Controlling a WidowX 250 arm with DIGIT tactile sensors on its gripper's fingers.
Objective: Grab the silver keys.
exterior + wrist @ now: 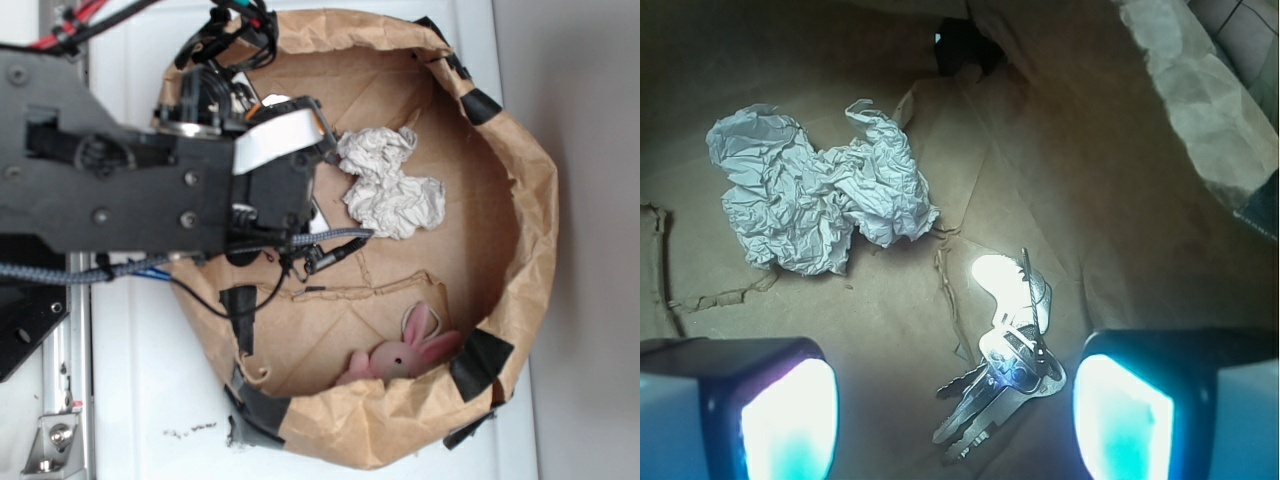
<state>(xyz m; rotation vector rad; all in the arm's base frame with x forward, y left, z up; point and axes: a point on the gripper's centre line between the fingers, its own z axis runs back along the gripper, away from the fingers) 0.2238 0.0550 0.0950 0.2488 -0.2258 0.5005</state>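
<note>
While the gripper [955, 415] is being held low over the brown paper floor [1090, 200], its jaws are being kept spread wide, with nothing pinched. In the wrist view, the silver keys [1005, 360] are being framed between the two pads, nearer the right-hand pad [1120, 420], at lower centre. Their long axis is being seen running diagonally, lower left to upper right. The crumpled paper [815, 205] is being left well apart, upper left.
</note>
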